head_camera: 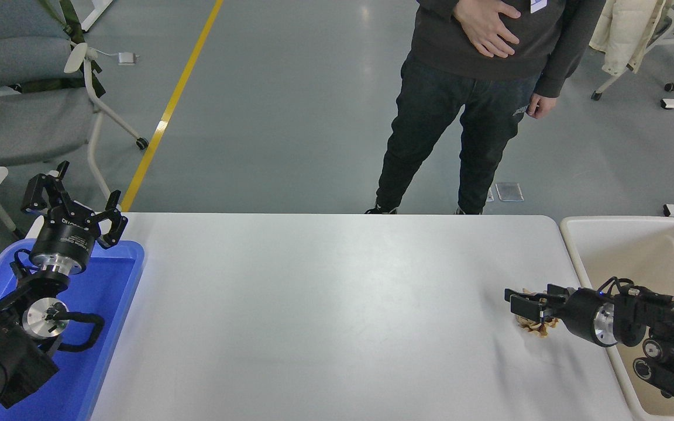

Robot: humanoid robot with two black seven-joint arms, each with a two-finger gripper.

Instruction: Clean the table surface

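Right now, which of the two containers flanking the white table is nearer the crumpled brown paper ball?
The beige rectangular bin at the table's right end; the blue plastic tray sits at the far left end, under the parked left hand.

The table surface (pixel 325 316) is a large, plain white rectangular top, smooth and matte, with rounded far corners. It fills the lower half of the view. Toward its 3 o'clock edge a small crumpled ball of tan paper (pixel 533 323) lies on it.
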